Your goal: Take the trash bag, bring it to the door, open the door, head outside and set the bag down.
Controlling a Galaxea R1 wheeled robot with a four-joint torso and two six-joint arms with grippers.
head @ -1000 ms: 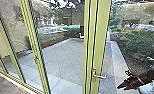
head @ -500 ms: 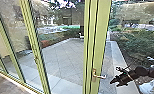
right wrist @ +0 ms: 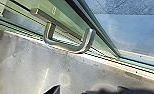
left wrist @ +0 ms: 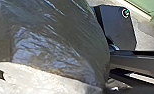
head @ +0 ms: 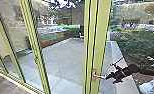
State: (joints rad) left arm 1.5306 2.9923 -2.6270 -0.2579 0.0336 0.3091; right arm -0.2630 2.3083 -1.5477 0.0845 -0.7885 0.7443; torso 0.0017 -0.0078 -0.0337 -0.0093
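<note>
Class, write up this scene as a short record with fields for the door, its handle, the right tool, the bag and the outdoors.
Door: yellow-green frame with glass beside it
Handle: metal lever, bent back at its free end
Right tool: close to the lever's free end; contact unclear
Trash bag: dark, glossy plastic, large in the left wrist view
Outdoors: pale paving, with green shrubs alongside

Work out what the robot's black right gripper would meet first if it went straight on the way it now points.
Most likely the silver, bent metal handle on the green door frame, just ahead of the right gripper, though depth is unclear.
</note>
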